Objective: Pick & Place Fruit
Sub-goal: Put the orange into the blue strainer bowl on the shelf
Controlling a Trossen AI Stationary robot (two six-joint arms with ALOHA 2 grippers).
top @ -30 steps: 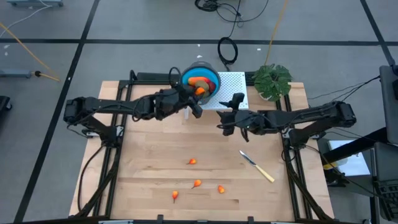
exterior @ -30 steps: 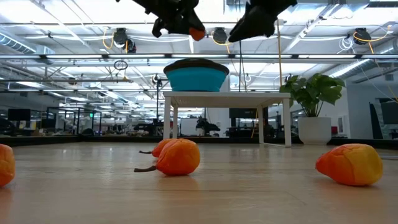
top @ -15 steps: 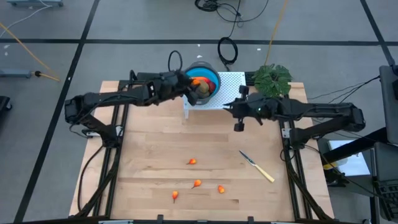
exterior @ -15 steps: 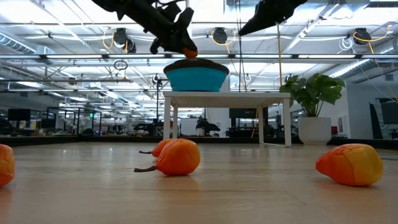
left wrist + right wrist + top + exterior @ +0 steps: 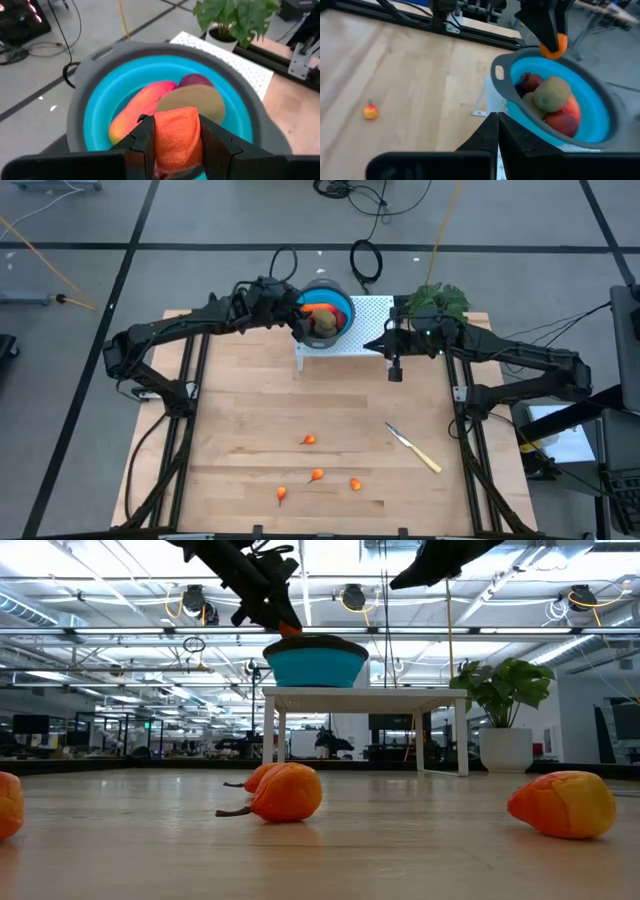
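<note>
I have the left gripper (image 5: pixel 175 142) clamped on a small orange fruit piece (image 5: pixel 176 136), held just above the blue bowl (image 5: pixel 95 107) on its white stand (image 5: pixel 372 315). It looks light, slightly soft and rough-skinned, so I judge a gentle pinch across its middle suits it. The red-yellow piece (image 5: pixel 137 107) and brown-green oval (image 5: pixel 192 102) already lie inside. My right gripper (image 5: pixel 497 131) hangs empty nearby, fingers fully together.

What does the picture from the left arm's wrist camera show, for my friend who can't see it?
The left gripper has its fingers closed on a small orange fruit piece, just above a blue bowl with a grey rim. Inside lie a red-yellow fruit, a brown-green oval and a dark red ball. A potted plant stands behind.
</note>
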